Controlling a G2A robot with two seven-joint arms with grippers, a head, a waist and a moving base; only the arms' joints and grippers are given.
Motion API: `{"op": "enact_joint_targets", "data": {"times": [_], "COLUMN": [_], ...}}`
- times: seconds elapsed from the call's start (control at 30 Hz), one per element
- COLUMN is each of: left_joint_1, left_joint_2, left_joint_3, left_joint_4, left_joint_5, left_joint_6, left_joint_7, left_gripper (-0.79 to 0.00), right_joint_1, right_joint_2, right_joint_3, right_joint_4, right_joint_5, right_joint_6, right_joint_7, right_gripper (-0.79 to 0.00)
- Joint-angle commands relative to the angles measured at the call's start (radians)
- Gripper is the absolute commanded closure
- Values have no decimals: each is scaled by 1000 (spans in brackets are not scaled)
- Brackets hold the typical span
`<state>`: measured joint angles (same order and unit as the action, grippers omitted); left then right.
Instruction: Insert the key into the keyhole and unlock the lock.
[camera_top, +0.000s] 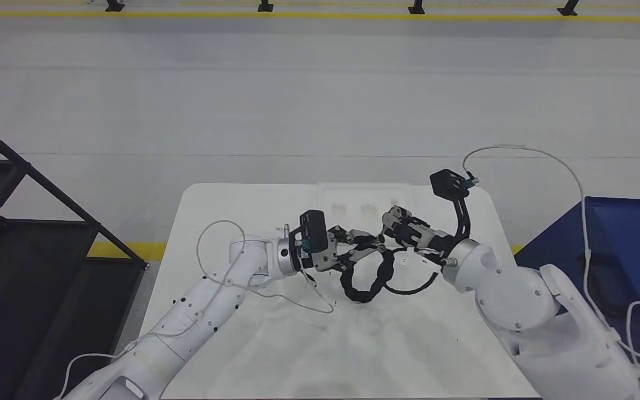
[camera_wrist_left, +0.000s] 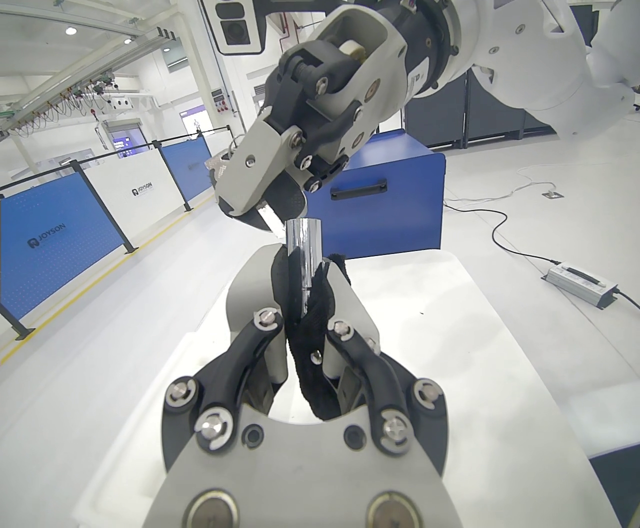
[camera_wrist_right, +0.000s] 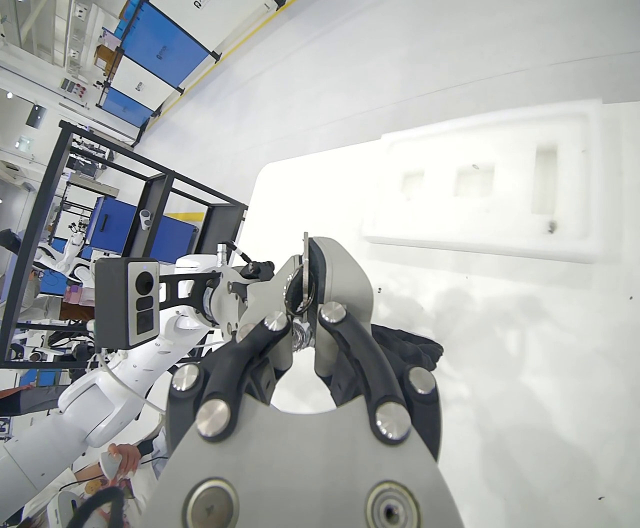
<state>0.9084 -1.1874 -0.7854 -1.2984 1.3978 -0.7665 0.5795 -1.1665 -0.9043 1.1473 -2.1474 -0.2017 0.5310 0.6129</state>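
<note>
1. Top view: over the white table (camera_top: 300, 350) the two arms meet tip to tip near the table's middle. The left gripper (camera_top: 350, 247) comes in from the robot's left and the right gripper (camera_top: 397, 228) from its right. A black fabric-sleeved cable lock (camera_top: 366, 284) curls in a loop just on the robot's side of the meeting point (neither pair of fingers can be read at this distance).
2. Left wrist view: the left gripper's fingers (camera_wrist_left: 250, 285) are closed tight on the lock's black sleeve. The lock's chrome cylinder (camera_wrist_left: 303, 245) stands upright out of their tips, above the table. The right gripper reaches down from above with its fingers pinched together on a silver key (camera_wrist_left: 267, 218). The blade slants down and its tip touches the top end of the chrome cylinder. Whether it has entered the keyhole cannot be told.
3. Right wrist view: the right gripper's fingers press on the flat head of the key. A metal key ring (camera_wrist_right: 295, 290) is looped through the head between the pads. Just past the tips a bit of chrome and the black sleeve show, with the left arm beyond them. Farther off on the table lies a white foam tray (camera_wrist_right: 480, 235) with three recesses (one recess holds a small dark speck).
</note>
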Motion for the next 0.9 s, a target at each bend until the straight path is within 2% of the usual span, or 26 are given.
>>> {"op": "enact_joint_targets", "data": {"times": [0.0,0.87], "left_joint_1": [1,7], "left_joint_2": [-1,-16], "left_joint_3": [-4,-22], "left_joint_4": [3,10], "left_joint_5": [-3,-13], "left_joint_6": [-2,-22], "left_joint_7": [0,-16], "left_gripper": [0,0], "right_joint_1": [1,1], "right_joint_2": [-2,-25], "right_joint_3": [0,-2], "right_joint_4": [1,5], "right_joint_5": [-2,4], "right_joint_6": [-1,-8], "right_joint_7": [3,19], "right_gripper": [0,0]}}
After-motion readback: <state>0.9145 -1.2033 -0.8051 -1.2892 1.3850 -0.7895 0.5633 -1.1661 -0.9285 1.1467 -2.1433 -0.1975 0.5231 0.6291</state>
